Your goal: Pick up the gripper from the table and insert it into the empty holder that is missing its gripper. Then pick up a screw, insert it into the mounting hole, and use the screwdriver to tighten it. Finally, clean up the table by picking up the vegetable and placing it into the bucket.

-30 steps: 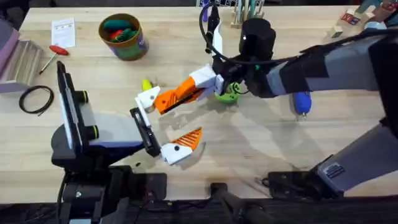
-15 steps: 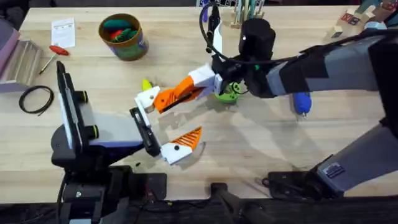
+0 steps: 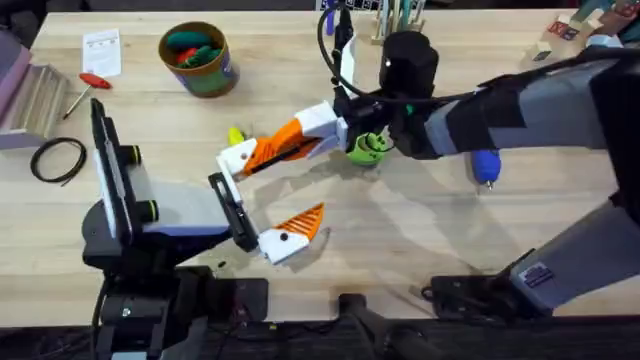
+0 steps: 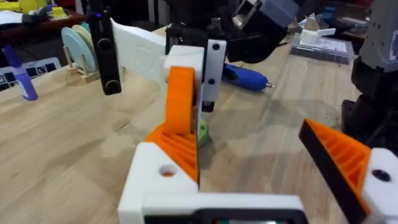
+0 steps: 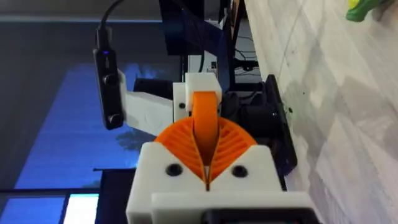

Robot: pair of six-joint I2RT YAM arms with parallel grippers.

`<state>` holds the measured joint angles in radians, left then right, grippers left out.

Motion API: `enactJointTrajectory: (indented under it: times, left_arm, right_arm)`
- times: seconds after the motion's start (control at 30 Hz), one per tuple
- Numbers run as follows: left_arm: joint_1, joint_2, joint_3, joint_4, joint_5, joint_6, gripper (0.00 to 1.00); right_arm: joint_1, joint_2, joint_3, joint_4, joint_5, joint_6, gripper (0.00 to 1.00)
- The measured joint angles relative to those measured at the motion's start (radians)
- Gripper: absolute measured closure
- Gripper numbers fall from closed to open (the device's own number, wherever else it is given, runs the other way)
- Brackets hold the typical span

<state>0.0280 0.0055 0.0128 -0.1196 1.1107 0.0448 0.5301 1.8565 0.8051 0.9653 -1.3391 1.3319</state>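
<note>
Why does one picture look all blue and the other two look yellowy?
In the right wrist view the camera tips sideways toward a blue-lit room, with the table only along one side. The overhead and left wrist views face the warm wooden table, where soft shadows lie under the right arm.

The short round green-sided can (image 3: 199, 58) sits at the table's far left, toys inside it. Nearer and a bit right lies the small yellow toy vegetable (image 3: 235, 135). The thick blue pen-shaped driver (image 3: 485, 164) lies well off right, with the bright green round disc (image 3: 366, 148) between them.

Print on the white card (image 3: 101, 52), perhaps text; none legible
</note>
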Motion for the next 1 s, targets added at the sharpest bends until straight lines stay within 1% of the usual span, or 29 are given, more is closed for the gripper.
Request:
enactJointTrajectory:
  times: [0.4, 0.77, 1.0]
  left_arm:
    - [0.003, 0.000, 0.000, 0.000, -0.007, -0.001, 0.013]
    - [0.005, 0.000, 0.000, 0.000, -0.008, -0.005, 0.014]
    - [0.005, 0.000, 0.000, 0.001, -0.011, -0.008, 0.014]
  right_arm:
    - [0.009, 0.000, 0.001, 0.000, 0.024, 0.007, 0.993]
    - [0.045, 0.000, 0.004, 0.003, 0.061, 0.007, 0.993]
    - [0.048, 0.000, 0.005, 0.003, 0.071, 0.007, 0.993]
